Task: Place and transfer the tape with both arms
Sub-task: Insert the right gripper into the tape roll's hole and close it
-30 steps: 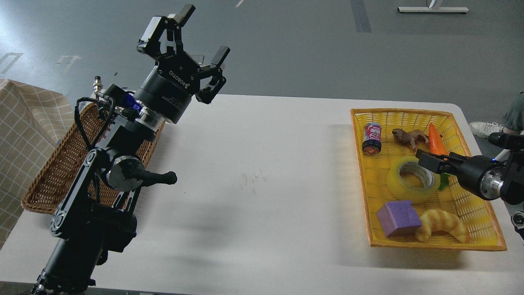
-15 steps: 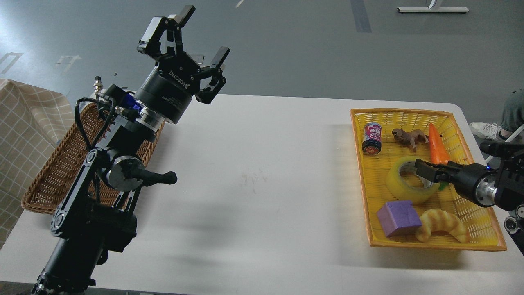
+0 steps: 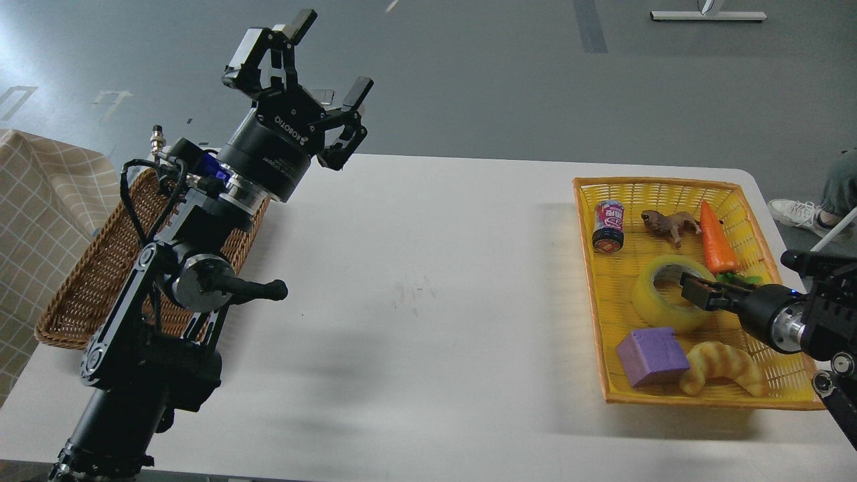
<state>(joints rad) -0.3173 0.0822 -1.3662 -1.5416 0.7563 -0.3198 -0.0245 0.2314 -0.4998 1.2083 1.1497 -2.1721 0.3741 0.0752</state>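
Note:
The tape (image 3: 648,302), a translucent yellow roll with a whitish core, lies flat in the middle of the yellow basket (image 3: 669,399) at the table's right. My right gripper (image 3: 696,293) comes in from the right edge and sits low at the roll's right rim, by the core hole. It is dark and seen from the side, reaching left, and its fingers cannot be told apart. My left gripper (image 3: 332,55) is open and empty, raised high above the table's far left, well away from the tape.
The yellow basket also holds a purple cube (image 3: 651,356), a croissant (image 3: 724,368), a carrot (image 3: 716,242), a can (image 3: 608,226) and a small toy animal (image 3: 669,221). A brown wicker basket (image 3: 87,281) stands at the left behind my left arm. A checked cloth (image 3: 40,201) lies at far left.
My right gripper has dropped lower and drawn slightly toward me, from above the tape's far right rim down onto its right rim. The left arm has barely moved.

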